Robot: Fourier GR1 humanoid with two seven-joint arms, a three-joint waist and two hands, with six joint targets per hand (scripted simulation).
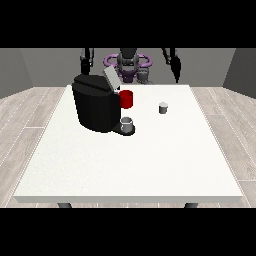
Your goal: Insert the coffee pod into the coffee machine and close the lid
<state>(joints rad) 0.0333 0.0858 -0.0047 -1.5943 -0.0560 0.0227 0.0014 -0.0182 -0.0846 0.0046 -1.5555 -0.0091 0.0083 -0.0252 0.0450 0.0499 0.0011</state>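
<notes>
The robot hand at the view's right (176,75) hung at the far edge of the worktop (130,160), raised and well apart from everything on it; whether its fingers were curled or straight could not be told. The robot hand at the view's left (86,64) was likewise held up behind the machine (96,104), its finger state also unreadable, and neither hand grasped anything. The pod (163,107), a small grey cylinder, stood upright on the worktop to the right of the machine, apart from it and on the side of the hand at the view's right, presumably so that this hand could reach it without crossing the machine. The machine's lid (110,78) was tilted up and open, leaving its top free to receive the pod. A red part (126,99) showed at the machine's front, and a grey cup (127,124) sat on the base below it. Judged from this layout, the task had not begun: the pod awaited pickup, and the lid remained to be closed.
</notes>
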